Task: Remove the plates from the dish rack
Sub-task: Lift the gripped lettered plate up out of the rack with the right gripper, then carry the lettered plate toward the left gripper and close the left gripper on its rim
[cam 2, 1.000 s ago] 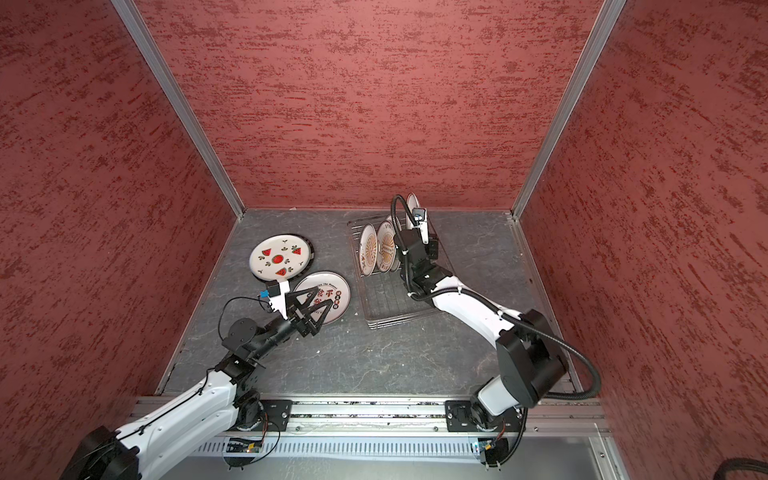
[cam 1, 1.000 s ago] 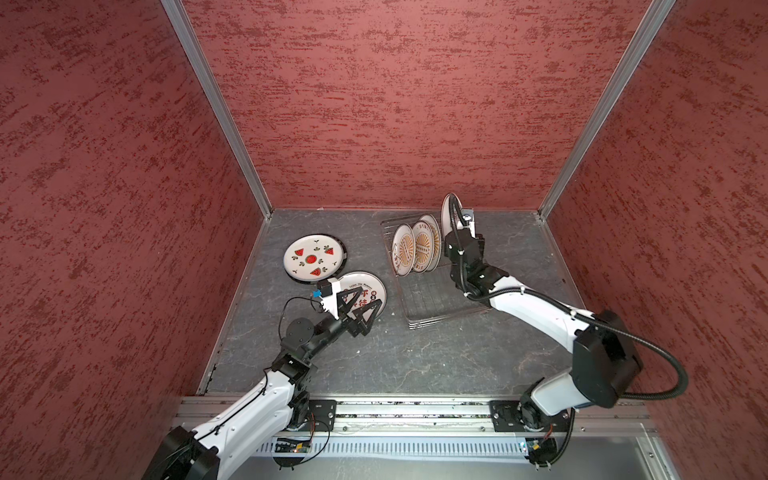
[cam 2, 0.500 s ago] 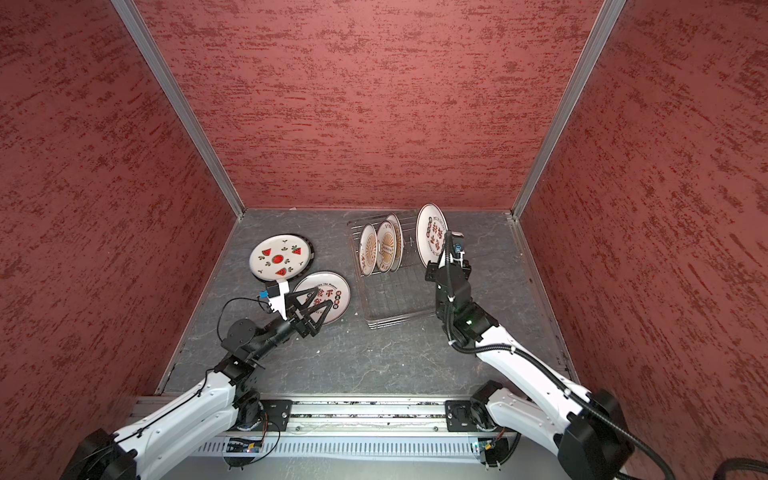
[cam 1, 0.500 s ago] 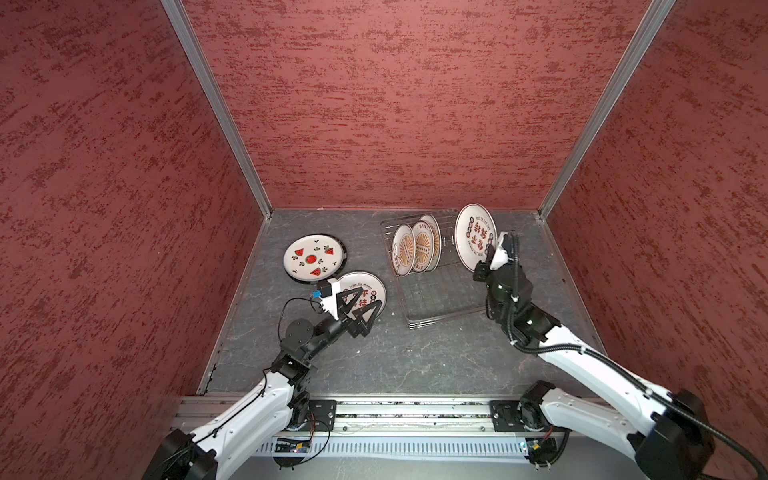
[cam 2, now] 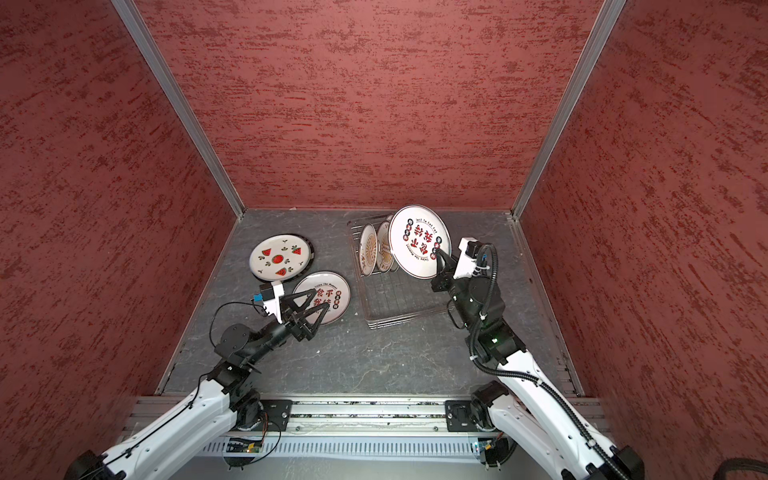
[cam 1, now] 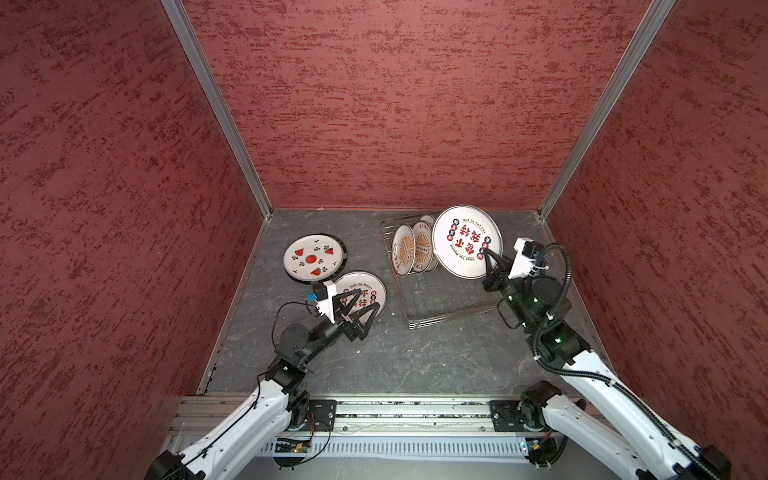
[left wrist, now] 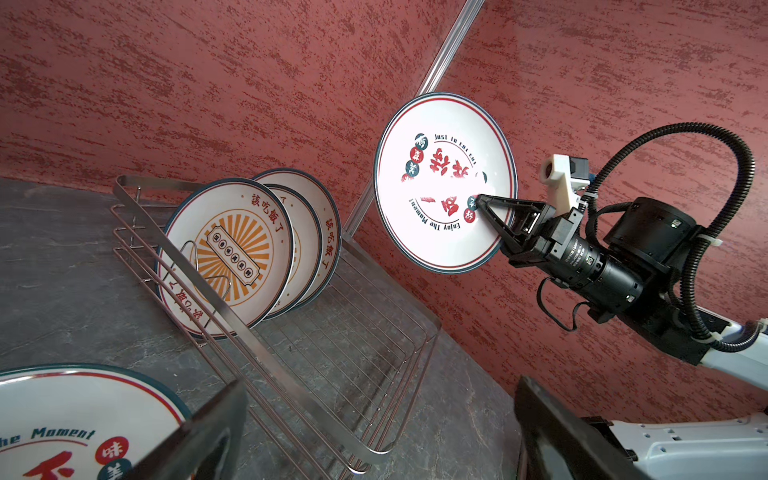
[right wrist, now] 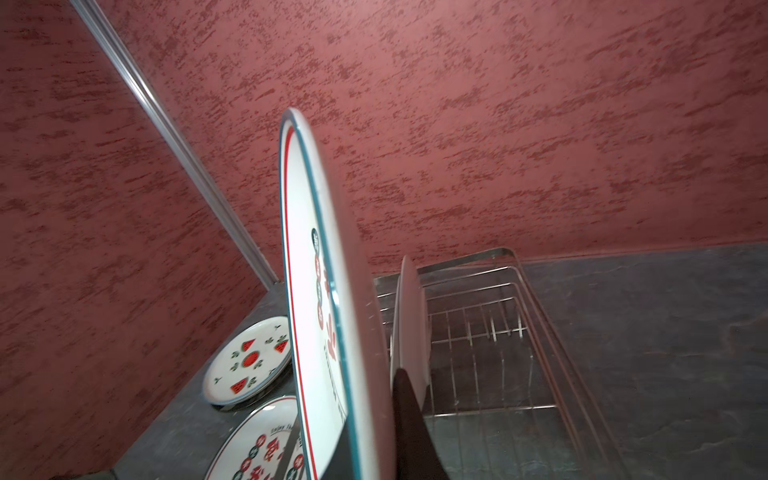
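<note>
**Plate aloft on a one-edge pinch**

Clamps the right gripper (cam 1: 492,262) shut on the lower rim of a white round ceramic plate with red Chinese characters (cam 1: 465,243). Holds it on edge, lifted clear above the right side of the shallow silver wire-grid dish rack (cam 1: 453,316). Leaves the white-and-orange sunburst plates (cam 1: 405,249) leaning at the rack's far end, seemingly three, though the front one hides most of the rear ones. Shows two more flat on the grey stone-look table (cam 1: 415,361): a white watermelon-print plate with a dark rim (cam 1: 314,259) and a second white character-print plate (cam 1: 365,282). Keeps the left gripper (cam 1: 365,300) over that plate's near edge, jaws wide apart and empty.

Likely trouble, as a judgement:

- Could pivot or slide out of the jaws, with glazed ceramic held at one narrow spot and the whole disc hanging beyond it.
- Could clip the leaning sunburst plates or the rack wire if swung low to the left.
- Could chip if let go on edge rather than laid flat.
- Could meet the left arm or land on the plates lying there.
</note>
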Controlling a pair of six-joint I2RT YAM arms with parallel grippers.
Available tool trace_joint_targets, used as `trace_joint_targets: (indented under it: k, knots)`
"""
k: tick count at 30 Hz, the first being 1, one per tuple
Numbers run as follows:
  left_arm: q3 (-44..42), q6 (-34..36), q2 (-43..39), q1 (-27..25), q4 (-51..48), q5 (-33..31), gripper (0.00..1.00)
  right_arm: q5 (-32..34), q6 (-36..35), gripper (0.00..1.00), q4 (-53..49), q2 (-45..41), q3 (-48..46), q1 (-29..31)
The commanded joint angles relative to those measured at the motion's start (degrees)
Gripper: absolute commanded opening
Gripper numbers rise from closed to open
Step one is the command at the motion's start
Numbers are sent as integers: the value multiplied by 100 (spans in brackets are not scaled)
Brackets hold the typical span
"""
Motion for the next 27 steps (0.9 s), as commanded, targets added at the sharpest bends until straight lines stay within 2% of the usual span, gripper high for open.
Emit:
trace_joint_targets:
  k: [1,6,12,14,17,24,27]
  knots:
    - [-17,-34,-186,-36,-282,-37,99,-1446,715,3,776,140,-33,-230]
    - [-82,-350,-245,-36,-182,59,99,-2232,1439,3,1714,448,-316,-318]
    - [-42,-365,-439,-45,-430,54,99,-2819,2131,2,2644,1166,-422,-318]
    - [-83,-412,-536,-45,-460,-5,99,-2688,2140,3,2767,1317,-460,-257]
    - [-153,-668,-595,-64,-351,-27,99,-2121,1853,4,2606,1481,-462,-11]
    - [-143,-603,-614,-115,-454,-269,99,-2398,2346,2,3520,2226,-584,135]
    - [-81,-620,-541,-115,-579,-337,99,-2437,2339,2,3620,2487,-556,309]
